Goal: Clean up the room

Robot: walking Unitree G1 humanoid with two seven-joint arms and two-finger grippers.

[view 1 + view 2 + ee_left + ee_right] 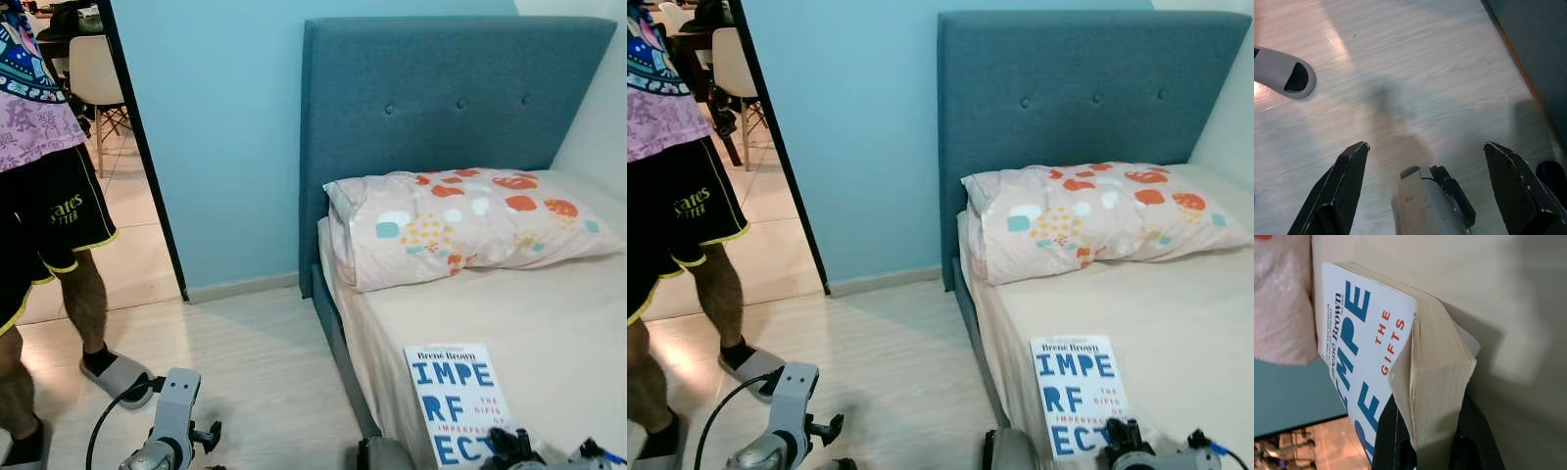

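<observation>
The right tool (1422,450) is clamped on the book (458,401), apparently at its lower edge. The book lies on the bed (549,323) below the pillow (460,225), likely gripped for tidying away. The right wrist view reveals the page edge pinched between the fingers. The left tool (1425,186) hangs spread wide and empty over the floor (255,362) beside the bed.

bright, even daylight, soft shadows and glare on the floor (1415,73), sharp focus.
</observation>
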